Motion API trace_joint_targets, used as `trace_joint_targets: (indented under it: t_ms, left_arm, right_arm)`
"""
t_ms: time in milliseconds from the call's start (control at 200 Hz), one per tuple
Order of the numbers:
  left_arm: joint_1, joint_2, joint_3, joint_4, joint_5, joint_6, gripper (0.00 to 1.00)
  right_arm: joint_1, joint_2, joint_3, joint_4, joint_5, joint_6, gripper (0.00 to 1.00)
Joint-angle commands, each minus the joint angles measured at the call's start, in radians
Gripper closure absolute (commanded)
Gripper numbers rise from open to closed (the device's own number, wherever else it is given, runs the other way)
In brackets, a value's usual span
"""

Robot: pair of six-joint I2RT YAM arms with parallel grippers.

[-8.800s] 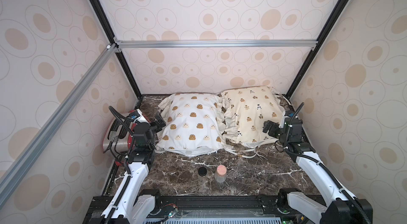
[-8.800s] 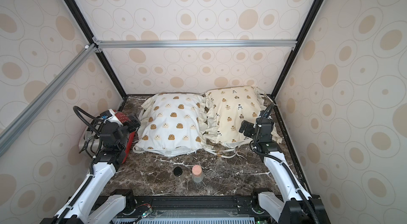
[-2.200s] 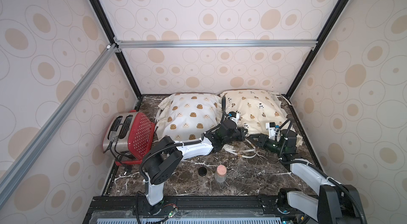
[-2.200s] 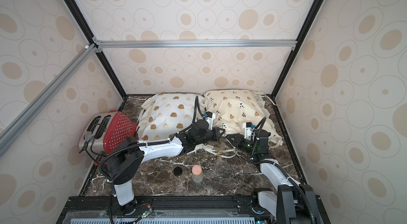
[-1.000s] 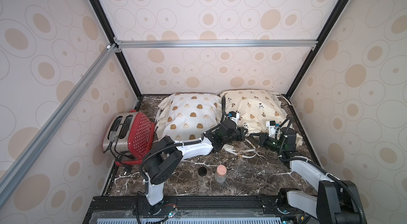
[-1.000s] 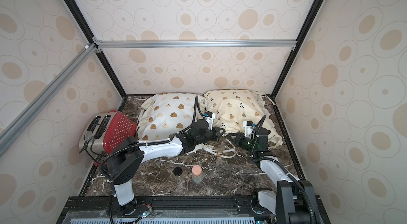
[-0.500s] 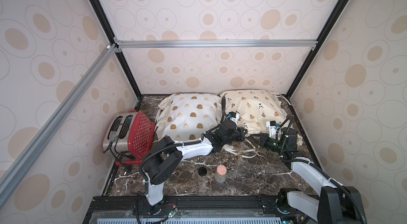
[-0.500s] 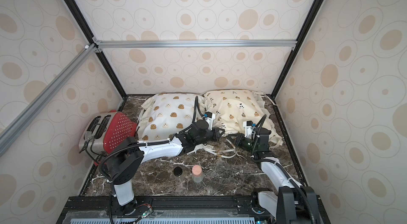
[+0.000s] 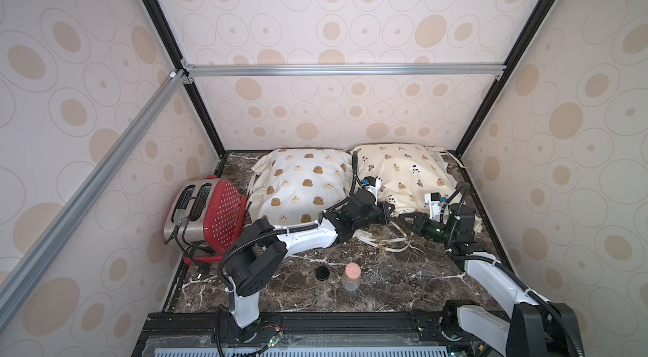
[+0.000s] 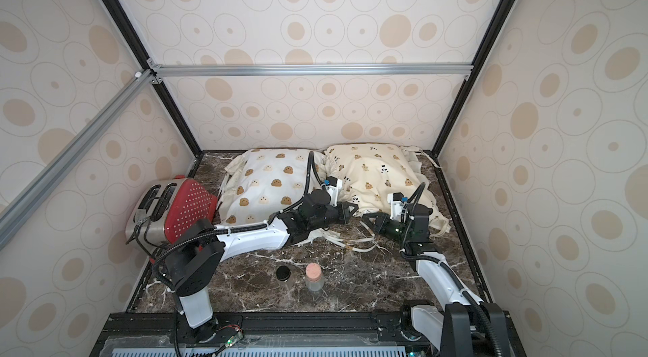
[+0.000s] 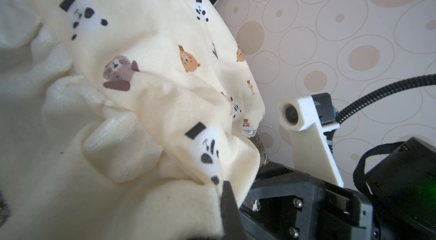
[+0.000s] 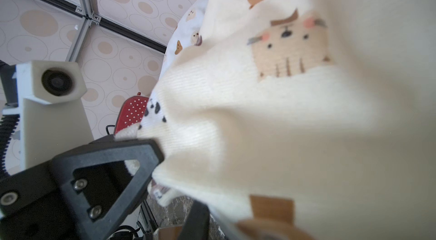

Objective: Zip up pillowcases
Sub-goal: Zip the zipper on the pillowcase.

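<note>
Two stuffed pillowcases lie side by side at the back of the marble table: a white one with brown blobs (image 9: 301,183) and a cream one with bears and pandas (image 9: 403,171). My left gripper (image 9: 388,212) reaches across to the cream pillowcase's front left corner and is shut on its edge; the fabric (image 11: 165,109) bunches against one dark finger (image 11: 230,203). My right gripper (image 9: 404,220) faces it, a little apart, at the same front edge. The fabric (image 12: 283,121) drapes over one right finger (image 12: 195,217) and hides the other.
A red toaster (image 9: 207,215) stands at the left wall. Two small jars, one with a black lid (image 9: 322,276) and one with a pink lid (image 9: 351,276), stand near the front. Loose tie strings (image 9: 382,241) lie on the marble below the grippers. Enclosure walls close in on both sides.
Both arms have moved to the cream pillowcase's front edge. The right wrist has turned and come down a little.
</note>
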Motion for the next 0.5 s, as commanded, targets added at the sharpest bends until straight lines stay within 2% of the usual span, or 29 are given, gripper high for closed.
trace_joint_targets:
  t_ms: [0,155,496]
  left_arm:
    - [0.004,-0.04,0.012,0.035,0.011,0.022,1.0]
    - [0.004,-0.041,0.012,0.037,0.016,0.022,1.0]
    - [0.004,-0.042,0.018,0.042,0.029,0.021,1.0]
  right_arm:
    - [-0.007,0.006,0.014,0.08,-0.014,0.033,0.79]
    - [-0.008,0.027,0.025,0.088,-0.008,0.031,0.74]
    - [-0.007,0.062,0.023,0.196,-0.059,0.079,0.73]
